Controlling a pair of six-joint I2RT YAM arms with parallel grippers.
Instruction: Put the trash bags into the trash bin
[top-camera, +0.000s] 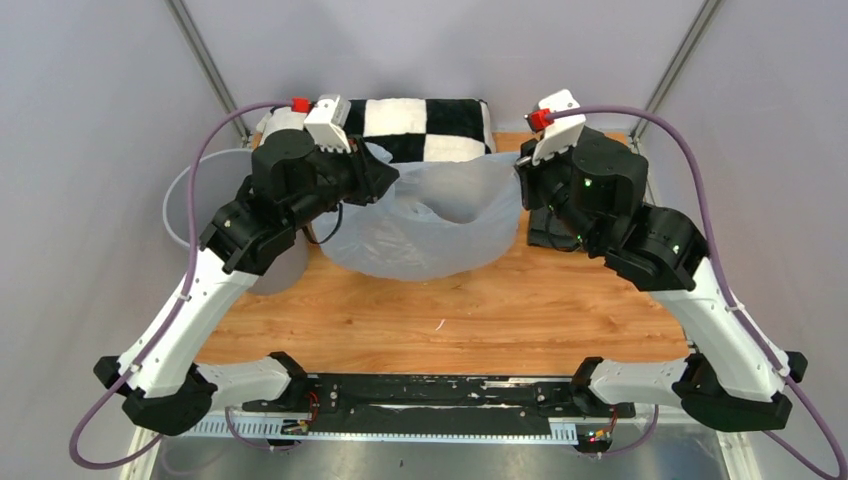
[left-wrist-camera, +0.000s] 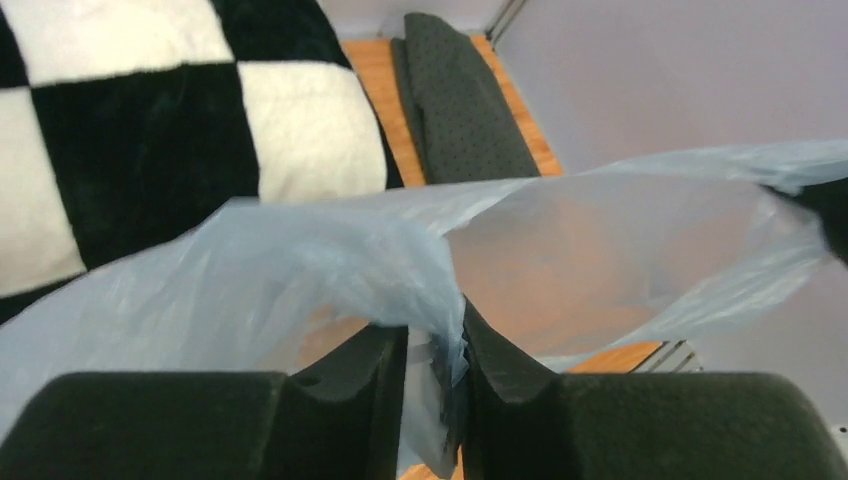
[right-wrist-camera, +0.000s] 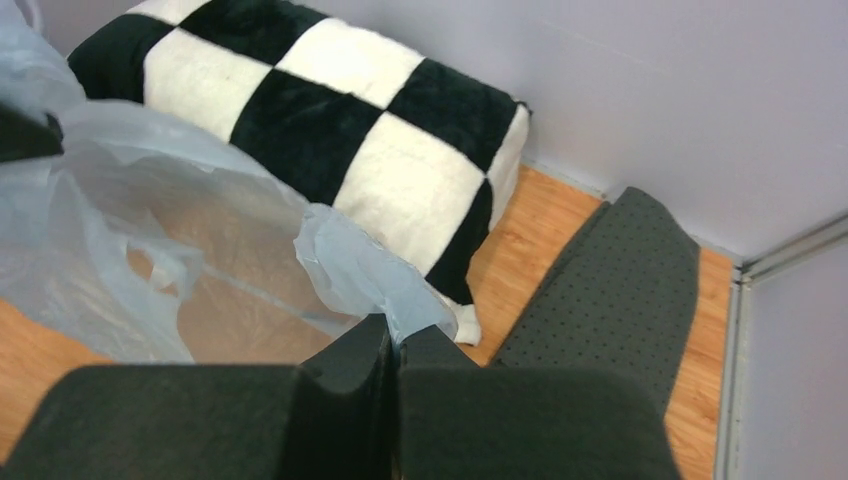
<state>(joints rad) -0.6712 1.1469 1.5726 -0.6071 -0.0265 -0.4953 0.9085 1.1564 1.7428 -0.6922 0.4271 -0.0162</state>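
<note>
We see the brown wooden table (top-camera: 450, 330) with the black-and-white checkered plush pillow (top-camera: 420, 125) at its 12 o'clock edge. The round grey plastic trash bin (top-camera: 195, 195) stands at 9 o'clock, partly behind the left arm. The translucent pale blue plastic trash bag (top-camera: 440, 220) hangs open near the table's middle, outside the bin. The dark grey textured mat (right-wrist-camera: 610, 290) lies at 2 o'clock. The left gripper (left-wrist-camera: 435, 370) is slightly open around the bag's 9 o'clock rim, and the right gripper (right-wrist-camera: 397, 350) is clamped on its 3 o'clock rim.

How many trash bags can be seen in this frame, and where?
1. The trash bag hangs stretched between the left gripper and right gripper over the table, in front of the checkered pillow. Another nested inside it would not show.
</note>
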